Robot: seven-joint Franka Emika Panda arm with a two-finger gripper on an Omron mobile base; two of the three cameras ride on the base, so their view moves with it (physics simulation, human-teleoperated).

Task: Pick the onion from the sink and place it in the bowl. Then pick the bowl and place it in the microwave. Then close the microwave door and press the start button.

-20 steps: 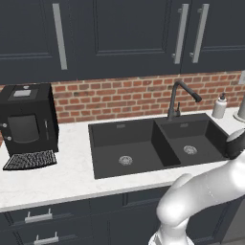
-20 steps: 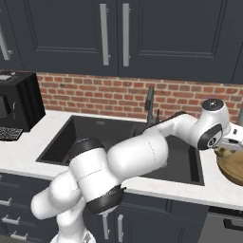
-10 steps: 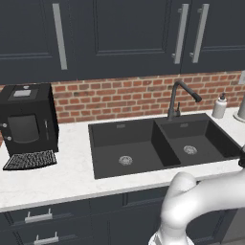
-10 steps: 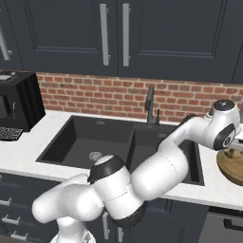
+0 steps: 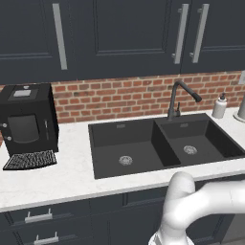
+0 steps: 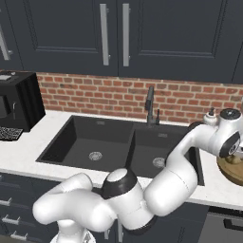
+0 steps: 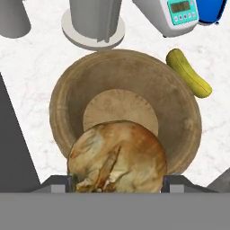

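Note:
My gripper (image 7: 117, 182) is shut on the onion (image 7: 117, 159), a golden-brown papery ball held between the two dark fingertips (image 7: 59, 180). Right under it lies the bowl (image 7: 179, 117), round, light-brown wood, on the white marble counter; the onion hangs over the bowl's near side. From the right base view, my hand (image 6: 229, 141) hovers over the bowl (image 6: 233, 170) at the far right, just past the sink (image 6: 80, 142). The black double-basin sink (image 5: 143, 148) holds nothing but its silver drains. The microwave and its door are out of view.
Beyond the bowl lie a yellow-green cucumber (image 7: 188, 72), a grey cylindrical appliance base (image 7: 94, 22) and a white device with a small display (image 7: 173, 15). A black coffee machine (image 5: 26, 122) stands at the left, with a faucet (image 5: 179, 98) and soap dispenser (image 5: 219, 106) behind the sink.
The arm has swung further right and the hand has come over the bowl. In the left base view the forearm has dropped lower and out to the right.

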